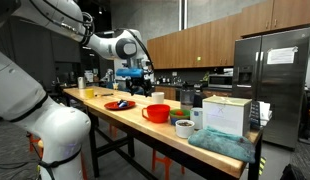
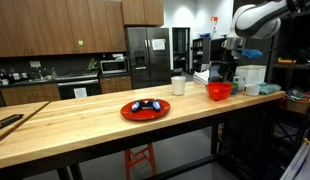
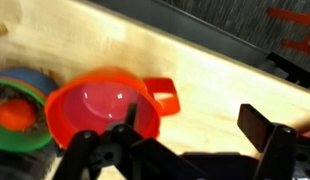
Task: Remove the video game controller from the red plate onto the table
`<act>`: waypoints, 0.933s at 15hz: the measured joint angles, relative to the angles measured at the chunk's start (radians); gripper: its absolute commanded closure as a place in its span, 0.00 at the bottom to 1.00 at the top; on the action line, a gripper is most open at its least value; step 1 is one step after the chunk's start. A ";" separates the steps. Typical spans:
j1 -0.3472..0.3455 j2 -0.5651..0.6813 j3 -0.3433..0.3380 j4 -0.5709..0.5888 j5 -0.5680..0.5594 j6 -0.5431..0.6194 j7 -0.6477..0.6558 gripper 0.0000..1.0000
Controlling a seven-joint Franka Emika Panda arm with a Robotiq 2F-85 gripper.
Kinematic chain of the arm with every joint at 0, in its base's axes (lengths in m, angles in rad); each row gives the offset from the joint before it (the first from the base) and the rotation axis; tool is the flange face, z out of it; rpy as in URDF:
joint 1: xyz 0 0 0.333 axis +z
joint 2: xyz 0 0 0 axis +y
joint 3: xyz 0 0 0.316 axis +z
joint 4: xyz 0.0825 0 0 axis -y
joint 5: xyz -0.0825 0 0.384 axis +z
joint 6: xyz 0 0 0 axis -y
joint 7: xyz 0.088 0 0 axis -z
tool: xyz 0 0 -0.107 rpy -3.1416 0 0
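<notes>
Controller, small and blurred, lies on red plate; gripper gapes wide and empty, partly cropped.

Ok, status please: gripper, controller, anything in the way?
Gripper open, empty, up above the red bowl. Video game controller lying on the red plate, untouched. Red bowl stands apart from the plate; nothing on top of the controller.
</notes>
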State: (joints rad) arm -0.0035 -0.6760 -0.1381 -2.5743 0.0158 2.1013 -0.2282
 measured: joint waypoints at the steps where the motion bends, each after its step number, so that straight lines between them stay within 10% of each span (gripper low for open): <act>1: 0.019 0.009 0.011 0.047 0.015 0.000 0.000 0.00; 14: 0.171 0.199 0.094 0.304 0.149 0.076 -0.053 0.00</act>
State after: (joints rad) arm 0.1676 -0.4765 -0.0443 -2.2701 0.1651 2.1773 -0.2814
